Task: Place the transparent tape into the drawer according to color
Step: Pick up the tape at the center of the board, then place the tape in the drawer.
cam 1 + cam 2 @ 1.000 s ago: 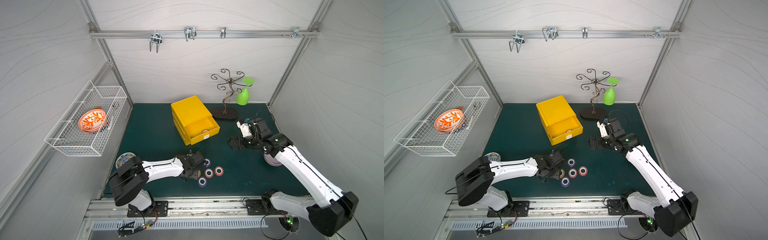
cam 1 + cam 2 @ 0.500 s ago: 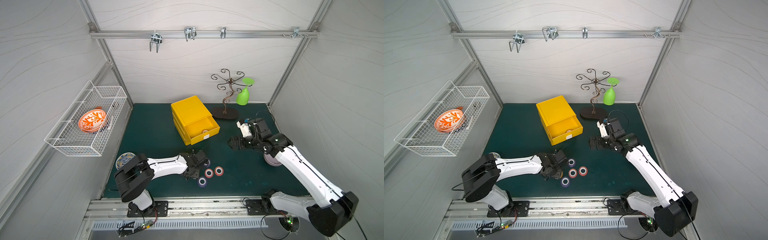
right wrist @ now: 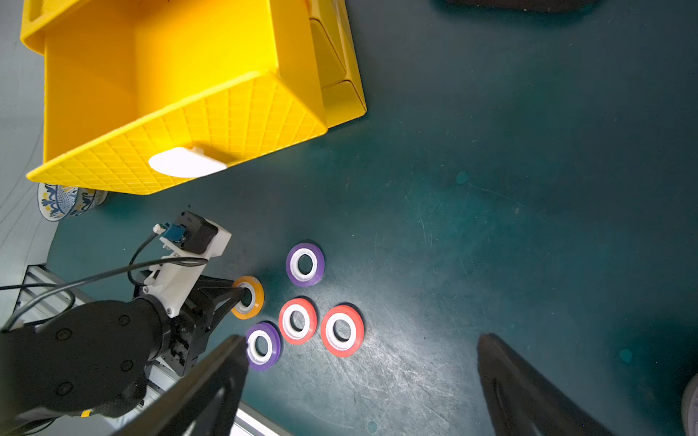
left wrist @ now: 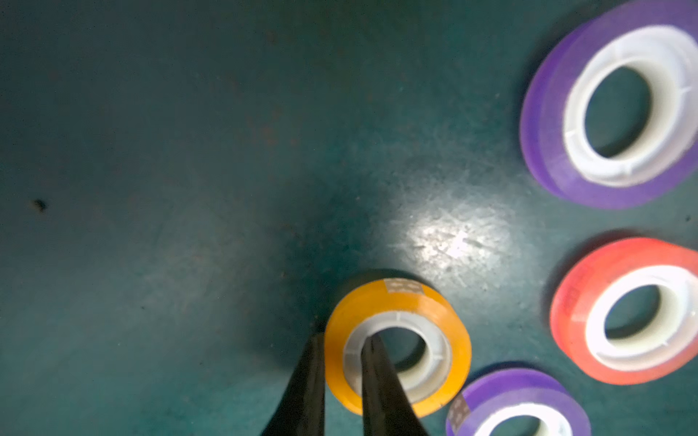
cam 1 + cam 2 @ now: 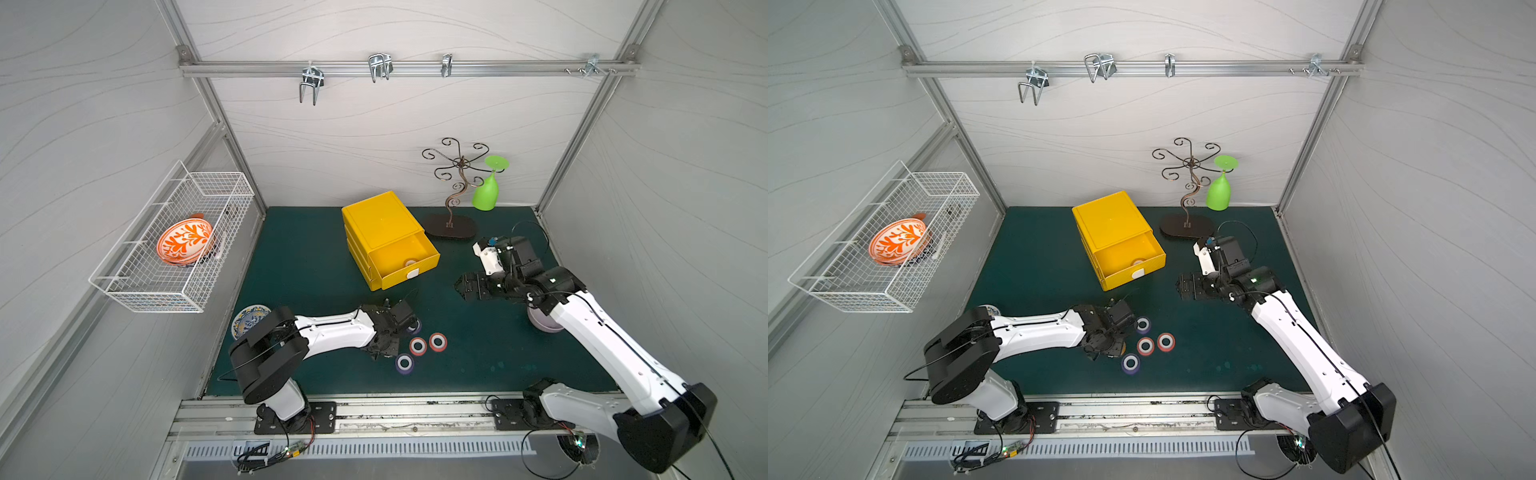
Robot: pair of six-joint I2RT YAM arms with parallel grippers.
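Closing is the change of the last second. The left gripper (image 4: 344, 341) had its jaws about half apart at the orange-yellow roll (image 4: 434, 313), and now they are shut on it. In the left wrist view, one finger goes down inside the white core and the other presses from outside, so the ring wall is pinched between them. The roll seems to rest still on the green mat (image 4: 151, 188), at the front of the table. It is just beside the near red roll (image 3: 297, 321) and the near purple roll (image 3: 263, 345). The far red roll (image 3: 342, 330) and the far purple roll (image 3: 305, 264) lie a little beyond.

For the task this means, in my judgement, that the grasp is made and the lift comes next. The top drawer (image 5: 399, 276) of the yellow box (image 5: 378, 216) stands pulled out. A roll in the drawer (image 5: 410, 262) lies just behind the front wall, seemingly of the same colour, though against the yellow plastic I cannot be sure. The two lower drawers are closed, and the red and purple pairs are not yet sorted.

The right gripper (image 5: 465, 286) has not moved. It hovers beside the open drawer with its jaws wide apart and holds nothing.
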